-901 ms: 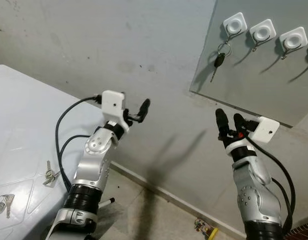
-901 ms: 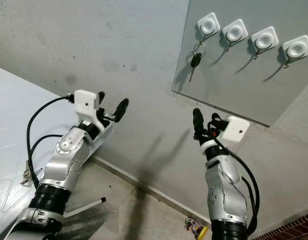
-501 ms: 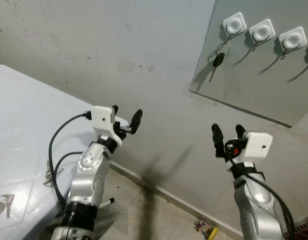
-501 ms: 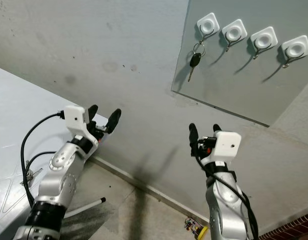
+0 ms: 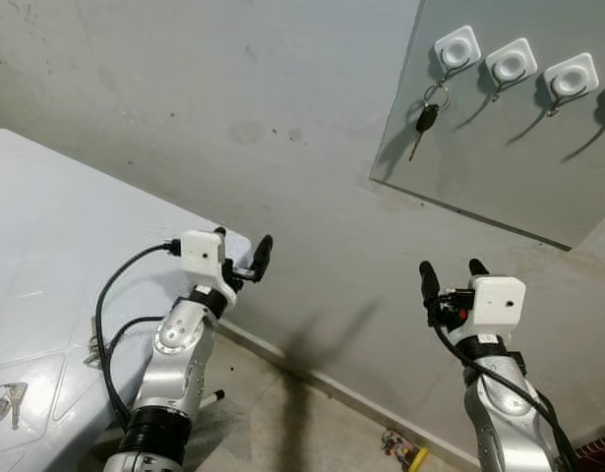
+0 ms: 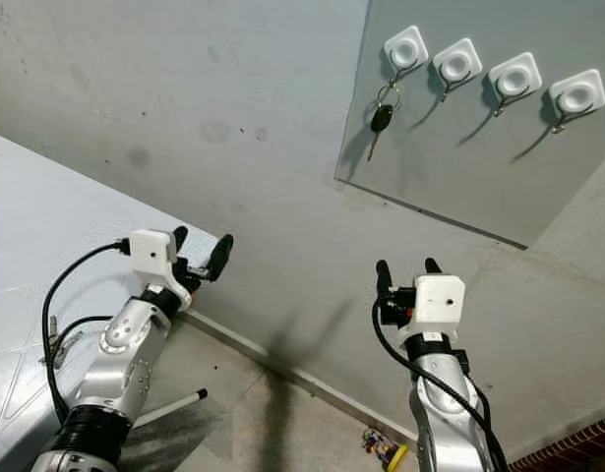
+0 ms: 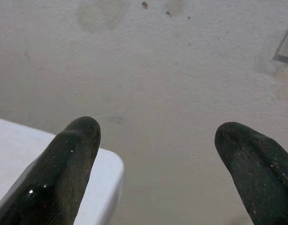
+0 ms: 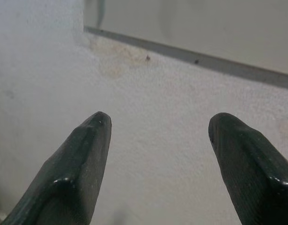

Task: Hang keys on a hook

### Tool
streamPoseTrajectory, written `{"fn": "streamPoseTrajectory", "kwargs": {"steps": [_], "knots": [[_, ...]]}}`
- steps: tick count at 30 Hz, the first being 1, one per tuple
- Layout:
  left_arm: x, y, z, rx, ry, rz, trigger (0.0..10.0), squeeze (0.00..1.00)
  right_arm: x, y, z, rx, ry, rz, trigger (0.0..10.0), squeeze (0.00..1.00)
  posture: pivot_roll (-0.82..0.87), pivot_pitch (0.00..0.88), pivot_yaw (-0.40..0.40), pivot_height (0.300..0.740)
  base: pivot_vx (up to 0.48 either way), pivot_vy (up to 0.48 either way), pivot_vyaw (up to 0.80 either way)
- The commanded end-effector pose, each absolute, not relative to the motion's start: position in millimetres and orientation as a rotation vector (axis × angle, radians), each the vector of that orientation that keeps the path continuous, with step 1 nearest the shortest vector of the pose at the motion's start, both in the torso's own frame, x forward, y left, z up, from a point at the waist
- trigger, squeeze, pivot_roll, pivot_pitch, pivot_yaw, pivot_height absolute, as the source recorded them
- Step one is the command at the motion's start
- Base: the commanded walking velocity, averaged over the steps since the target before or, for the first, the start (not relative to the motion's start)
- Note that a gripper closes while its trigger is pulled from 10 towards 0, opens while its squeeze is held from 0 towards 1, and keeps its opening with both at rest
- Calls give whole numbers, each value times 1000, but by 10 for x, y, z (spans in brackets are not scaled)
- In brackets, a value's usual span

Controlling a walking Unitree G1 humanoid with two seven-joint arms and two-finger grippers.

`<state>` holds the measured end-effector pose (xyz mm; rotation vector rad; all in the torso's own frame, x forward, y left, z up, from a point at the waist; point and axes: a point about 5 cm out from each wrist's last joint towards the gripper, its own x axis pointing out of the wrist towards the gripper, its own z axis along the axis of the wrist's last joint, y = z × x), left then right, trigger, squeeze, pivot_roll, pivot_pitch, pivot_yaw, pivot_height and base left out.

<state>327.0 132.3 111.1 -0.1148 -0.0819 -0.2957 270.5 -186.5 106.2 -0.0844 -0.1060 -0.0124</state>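
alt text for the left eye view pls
A black car key hangs from the leftmost of a row of white wall hooks on a grey panel. Below, the left gripper and right gripper are raised, open and empty; more keys lie on a white table.
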Motion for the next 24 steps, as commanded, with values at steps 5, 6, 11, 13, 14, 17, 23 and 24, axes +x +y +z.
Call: {"fn": "streamPoseTrajectory", "kwargs": {"steps": [5,6,11,13,14,17,23,24], "knots": [[3375,1306,1287,-102,-139,-295,10000,0,2803,-1901,1189,-121,-159,-38,10000,0,-25,5,-44,711,0,0,160],[3380,1305,1292,-104,-140,-295,10000,0,2808,-1901,1191,-121,-160,-38,10000,0,-25,5,-44,711,0,0,800],[3406,1312,1304,-98,-145,-287,10000,0,2836,-1897,1194,-126,-163,-35,10000,0,-25,5,-44,711,0,0,800],[3414,1334,1313,-95,-145,-282,10000,0,2842,-1889,1204,-131,-166,-31,10000,0,-20,16,-46,711,0,0,800],[3415,1342,1315,-96,-145,-280,10000,0,2844,-1886,1207,-132,-166,-30,10000,0,-20,16,-46,711,0,0,800],[3425,1362,1322,-101,-147,-272,10000,0,2854,-1887,1213,-135,-170,-24,10000,0,-20,17,-50,711,0,0,800],[3447,1387,1338,-110,-150,-259,10000,0,2882,-1898,1244,-140,-177,-22,10000,0,-23,15,-56,711,0,0,800],[3448,1385,1339,-110,-151,-259,10000,0,2883,-1900,1247,-142,-178,-22,10000,0,-23,15,-57,711,0,0,800]]}}
